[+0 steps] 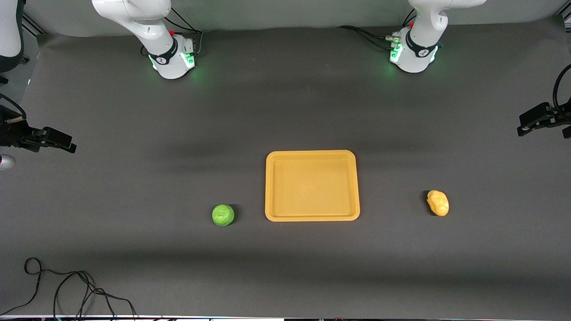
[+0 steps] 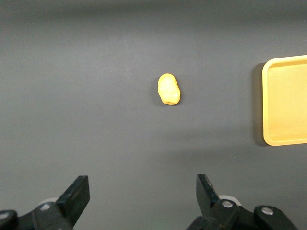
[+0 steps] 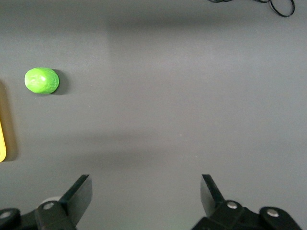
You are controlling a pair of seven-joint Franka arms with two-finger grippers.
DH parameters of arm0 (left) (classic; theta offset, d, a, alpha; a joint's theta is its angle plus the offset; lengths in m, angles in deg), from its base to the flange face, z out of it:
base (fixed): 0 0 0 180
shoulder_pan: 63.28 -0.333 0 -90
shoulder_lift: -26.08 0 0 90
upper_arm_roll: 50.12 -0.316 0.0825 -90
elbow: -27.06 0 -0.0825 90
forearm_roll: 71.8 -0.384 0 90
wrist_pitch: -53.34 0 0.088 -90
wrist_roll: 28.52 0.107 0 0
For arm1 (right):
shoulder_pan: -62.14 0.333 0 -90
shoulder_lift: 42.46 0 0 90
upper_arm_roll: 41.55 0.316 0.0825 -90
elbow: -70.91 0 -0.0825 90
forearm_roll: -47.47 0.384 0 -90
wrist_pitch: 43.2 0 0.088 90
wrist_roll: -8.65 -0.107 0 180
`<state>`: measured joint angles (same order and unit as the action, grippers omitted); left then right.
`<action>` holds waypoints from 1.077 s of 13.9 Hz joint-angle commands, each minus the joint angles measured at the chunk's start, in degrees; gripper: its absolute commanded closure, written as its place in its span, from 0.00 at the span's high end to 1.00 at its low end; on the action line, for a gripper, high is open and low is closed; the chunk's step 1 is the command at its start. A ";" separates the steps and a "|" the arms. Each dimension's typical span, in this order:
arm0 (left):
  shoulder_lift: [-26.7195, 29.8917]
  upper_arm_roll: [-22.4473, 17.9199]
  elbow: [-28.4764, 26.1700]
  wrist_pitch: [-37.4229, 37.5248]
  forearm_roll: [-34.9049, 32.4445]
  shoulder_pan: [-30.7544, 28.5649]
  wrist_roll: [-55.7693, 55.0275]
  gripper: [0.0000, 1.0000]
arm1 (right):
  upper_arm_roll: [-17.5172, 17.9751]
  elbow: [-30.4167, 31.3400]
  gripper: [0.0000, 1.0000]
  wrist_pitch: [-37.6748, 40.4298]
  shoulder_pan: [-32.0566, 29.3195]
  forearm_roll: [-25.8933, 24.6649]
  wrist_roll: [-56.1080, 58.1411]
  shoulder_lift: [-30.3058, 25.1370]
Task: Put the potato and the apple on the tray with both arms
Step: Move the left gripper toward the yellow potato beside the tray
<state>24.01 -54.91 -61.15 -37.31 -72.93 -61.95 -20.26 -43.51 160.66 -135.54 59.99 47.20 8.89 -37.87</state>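
Note:
The orange-yellow tray [image 1: 312,214] lies flat and holds nothing, about midway between the two ends of the table. The green apple [image 1: 223,215] rests on the mat beside the tray, toward the right arm's end. The yellow-orange potato [image 1: 437,203] rests on the mat toward the left arm's end. My right gripper [image 1: 70,146] hangs open and empty over the right arm's end; its wrist view shows the apple [image 3: 42,80] well off from the fingers [image 3: 82,189]. My left gripper [image 1: 522,129] hangs open and empty over the left arm's end; its wrist view shows the potato [image 2: 169,89] and the tray's rim [image 2: 265,105].
The arm bases [image 1: 171,60] [image 1: 412,53] stand at the table's edge farthest from the front camera. A loose black cable [image 1: 67,290] lies on the mat near the front edge at the right arm's end, and it also shows in the right wrist view [image 3: 280,5].

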 commanded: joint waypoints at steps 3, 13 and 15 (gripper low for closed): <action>2.24 0.39 -2.67 -2.07 -0.62 0.16 -0.35 0.99 | 0.03 -1.51 1.00 0.42 -0.32 0.98 0.02 0.60; -1.35 0.48 -2.32 -8.05 0.16 0.16 0.35 0.99 | 0.03 -1.60 1.00 0.42 -0.40 0.98 0.02 0.51; -1.44 0.57 -2.41 -7.87 0.16 0.16 0.35 0.99 | 0.03 -1.60 1.00 0.42 -0.40 0.98 0.02 0.51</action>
<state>22.16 -54.31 -63.39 -44.69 -72.83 -62.14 -20.25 -43.52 160.16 -135.54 59.97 47.20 8.88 -37.81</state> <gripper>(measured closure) 0.004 0.000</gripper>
